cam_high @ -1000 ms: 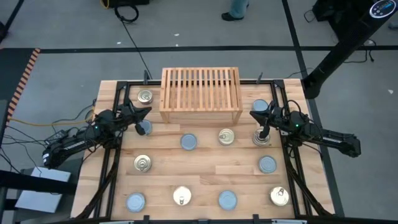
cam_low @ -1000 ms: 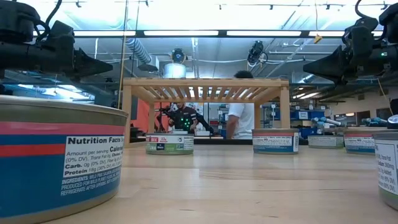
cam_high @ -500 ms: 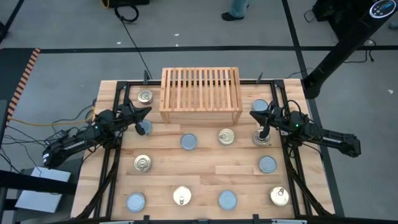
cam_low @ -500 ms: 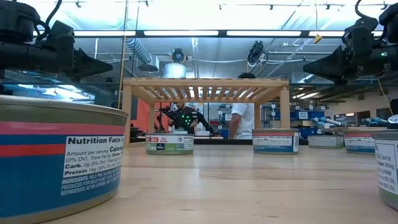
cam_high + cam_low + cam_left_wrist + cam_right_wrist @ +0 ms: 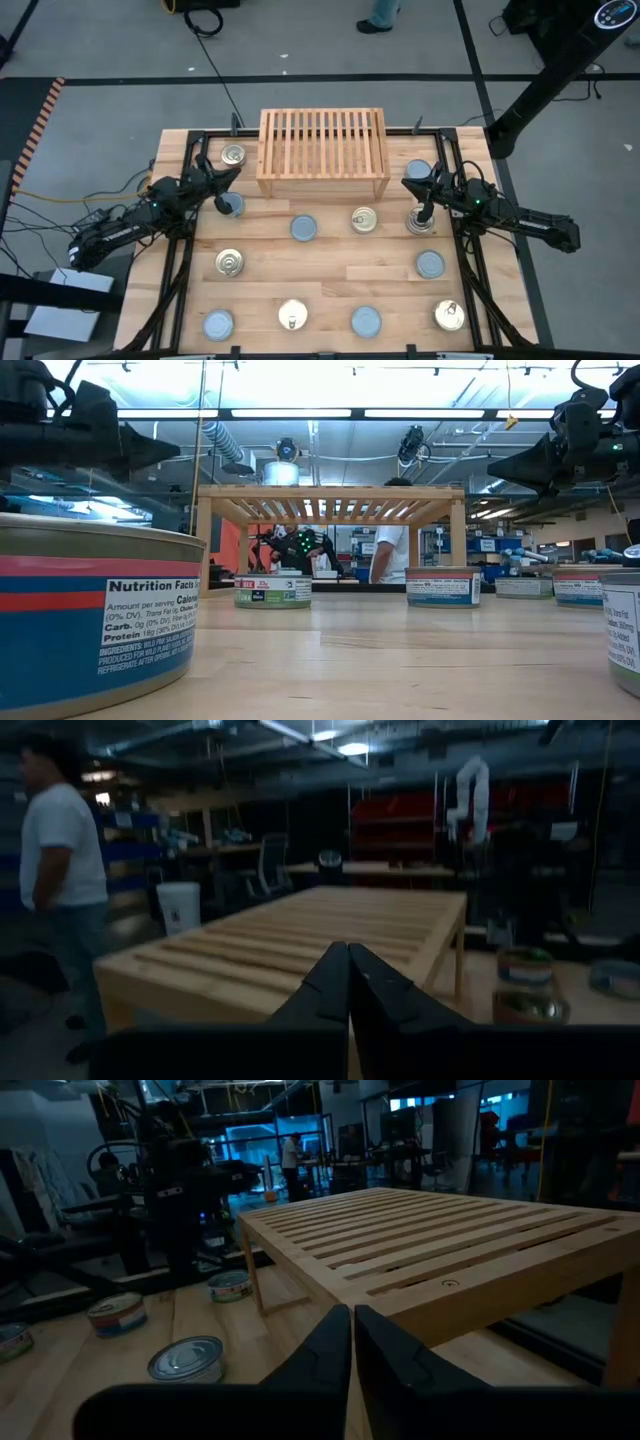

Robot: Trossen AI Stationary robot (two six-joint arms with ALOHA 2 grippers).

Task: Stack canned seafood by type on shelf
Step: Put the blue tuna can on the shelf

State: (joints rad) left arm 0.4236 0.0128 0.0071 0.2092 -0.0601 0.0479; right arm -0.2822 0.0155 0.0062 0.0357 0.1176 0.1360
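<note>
My left gripper [image 5: 228,176] hangs closed and empty over a silver-lidded tin [image 5: 231,205] near the table's left edge. My right gripper [image 5: 410,183], also closed and empty, is above a blue-lidded and a silver-lidded tin. The shelf [image 5: 323,152] stands between them at the plank tabletop's [image 5: 330,272] far edge, nothing on it.

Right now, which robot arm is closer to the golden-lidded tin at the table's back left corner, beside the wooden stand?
The left. Its gripper hovers just in front of that golden-lidded tin; the right gripper is beyond the light wooden slatted stand.
</note>
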